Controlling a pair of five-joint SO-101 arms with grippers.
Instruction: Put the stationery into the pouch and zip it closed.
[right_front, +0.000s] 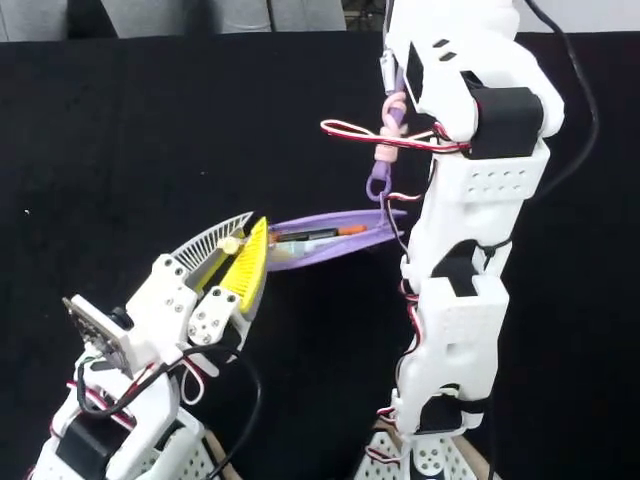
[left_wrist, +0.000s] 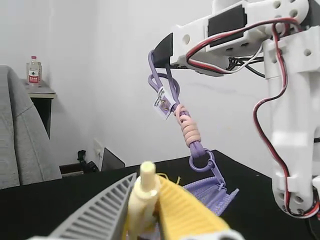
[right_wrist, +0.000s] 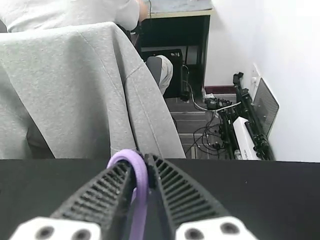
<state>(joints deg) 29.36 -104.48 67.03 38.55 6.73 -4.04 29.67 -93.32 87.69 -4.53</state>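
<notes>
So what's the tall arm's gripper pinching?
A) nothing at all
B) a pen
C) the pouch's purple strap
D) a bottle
C: the purple strap sits clamped in the right gripper, and in the high view it hangs down to the pouch.

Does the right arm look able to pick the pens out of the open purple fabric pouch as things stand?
Probably not: the right gripper has its jaws shut on the purple strap loop, which holds up the pouch with the pens.
</notes>
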